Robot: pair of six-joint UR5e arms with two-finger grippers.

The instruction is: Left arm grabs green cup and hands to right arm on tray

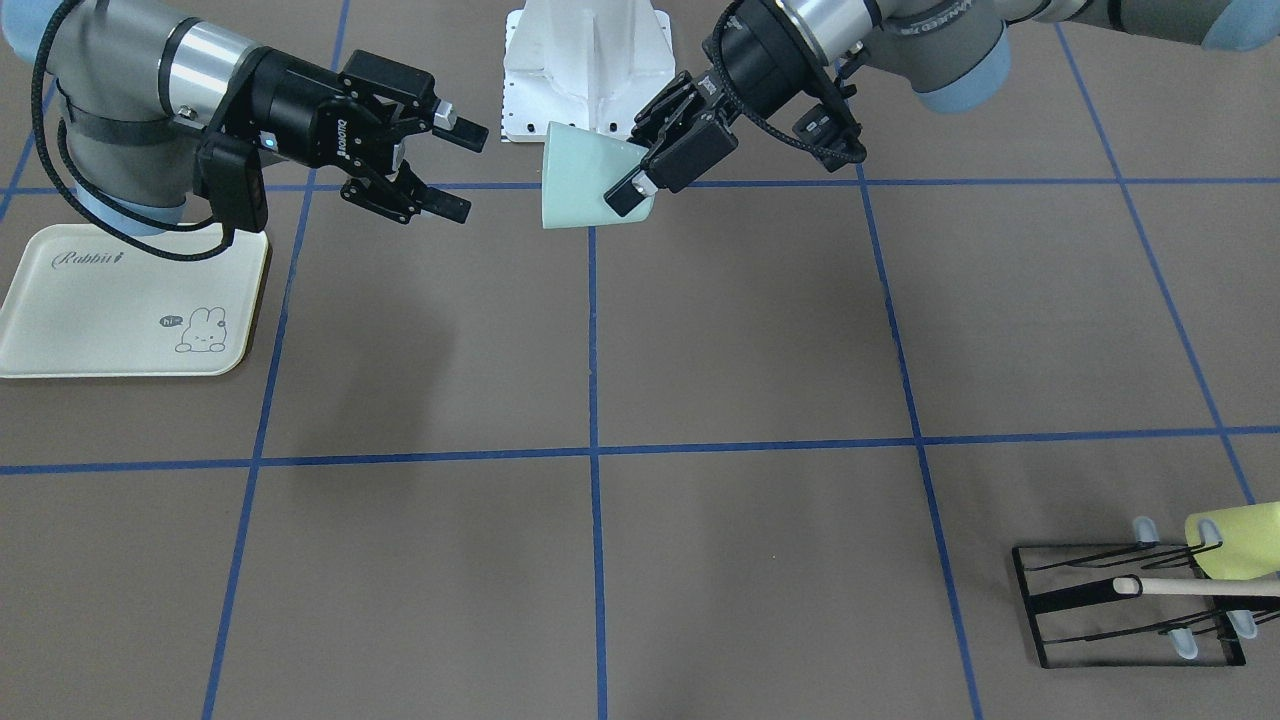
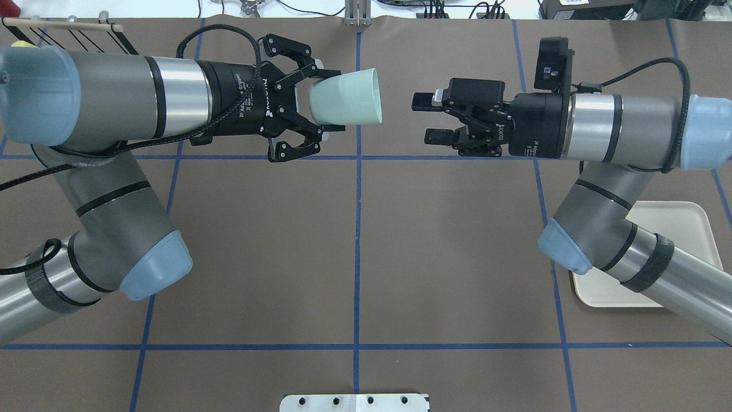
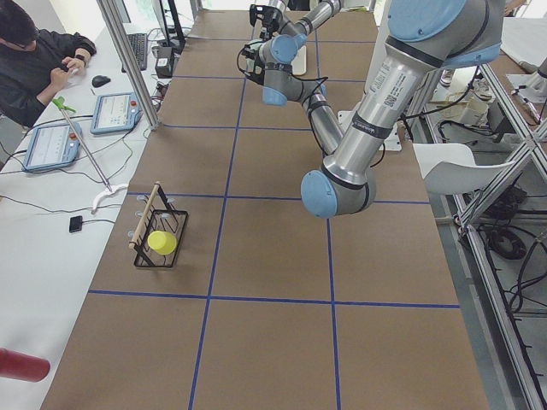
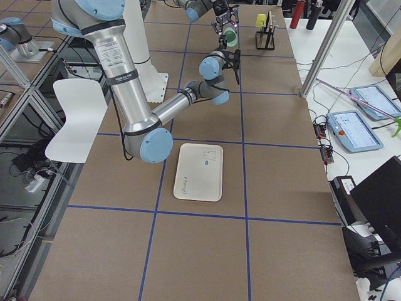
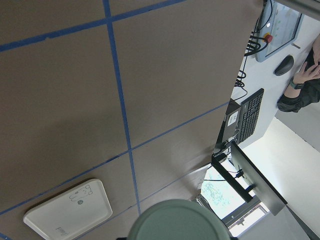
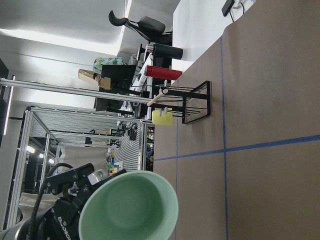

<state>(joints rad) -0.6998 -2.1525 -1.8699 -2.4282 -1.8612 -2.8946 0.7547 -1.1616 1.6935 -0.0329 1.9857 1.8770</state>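
My left gripper [image 2: 329, 101] is shut on the base of the pale mint-green cup [image 2: 347, 96] and holds it sideways in the air, its mouth toward my right arm. In the front view the left gripper [image 1: 632, 172] grips the cup [image 1: 578, 178] near the table's middle. My right gripper [image 2: 426, 119] is open and empty, a short gap from the cup's rim, level with it; it also shows in the front view [image 1: 465, 170]. The right wrist view looks into the cup's mouth [image 6: 131, 210]. The cream tray [image 1: 120, 305] lies on the table below my right arm [image 2: 675, 229].
A black wire rack [image 1: 1130, 605] with a wooden bar holds a yellow-green cup [image 1: 1235, 540] at the table's corner on my left side. The white robot base [image 1: 588, 70] stands behind the cup. An operator sits at a side desk [image 3: 38, 60].
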